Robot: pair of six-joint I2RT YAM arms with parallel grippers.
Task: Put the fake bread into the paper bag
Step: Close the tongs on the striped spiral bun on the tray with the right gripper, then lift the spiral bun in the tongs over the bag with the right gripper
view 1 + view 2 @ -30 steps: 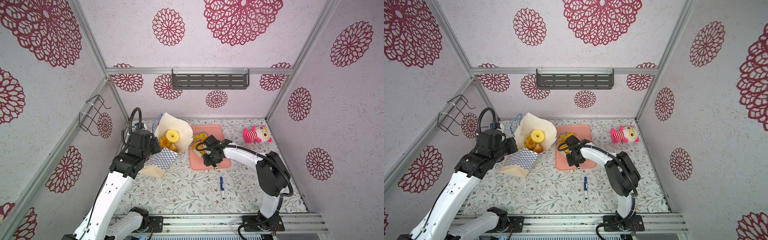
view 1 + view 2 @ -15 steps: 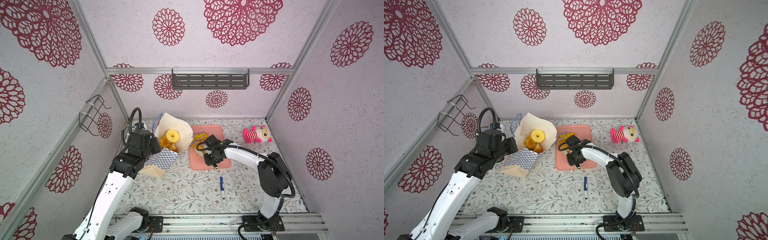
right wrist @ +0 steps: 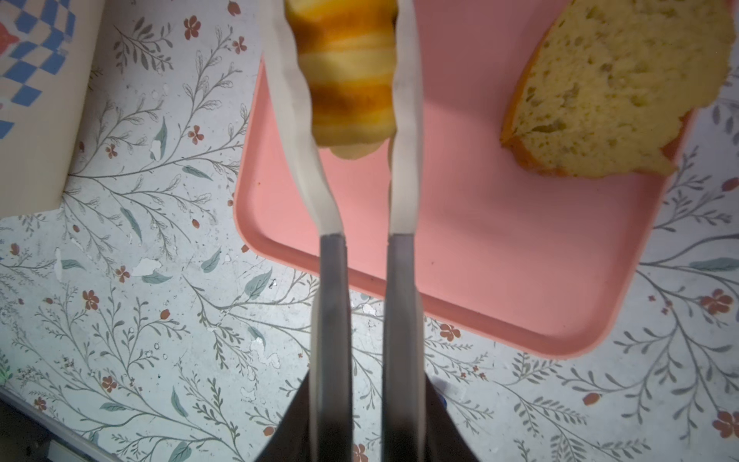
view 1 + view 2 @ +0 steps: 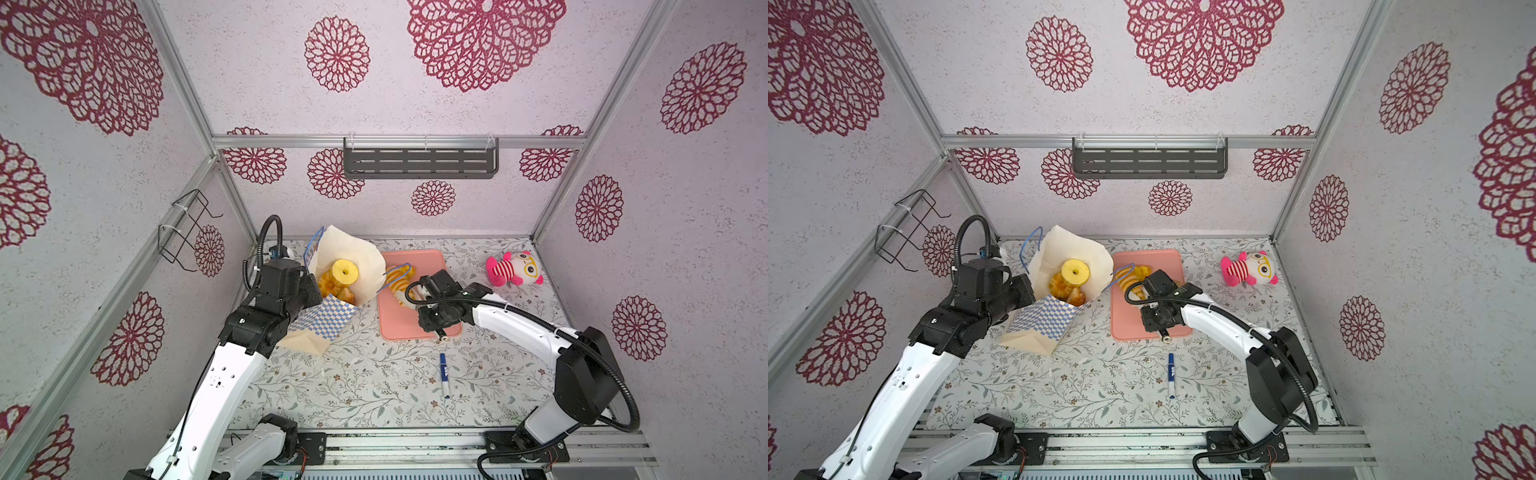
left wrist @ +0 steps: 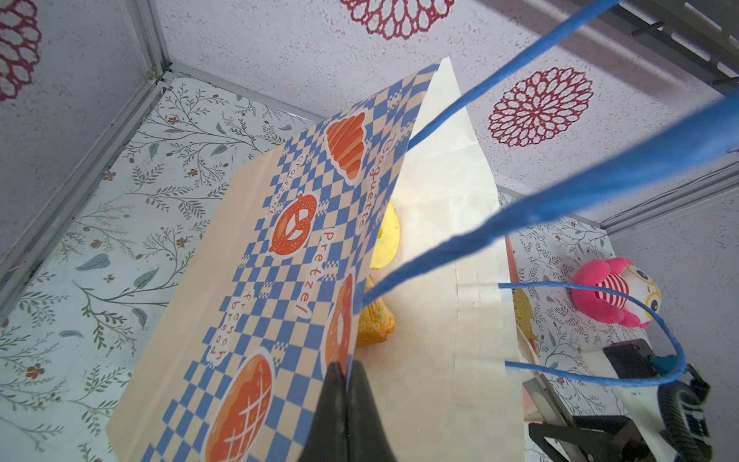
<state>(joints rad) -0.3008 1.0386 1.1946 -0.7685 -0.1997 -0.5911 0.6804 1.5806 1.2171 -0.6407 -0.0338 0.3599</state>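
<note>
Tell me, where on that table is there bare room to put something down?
The widest bare stretch is the front of the table, between the pen and the left arm. A smaller gap lies between the tray and the plush toy. It is crowded between the bag and the tray, and over the tray the right gripper grips a loaf.

Lighting is bright, even and diffuse; shadows are soft. Both top views are sharp, with wide-angle bending at the edges. In the left wrist view the near cord (image 5: 600, 184) is blurred.
</note>
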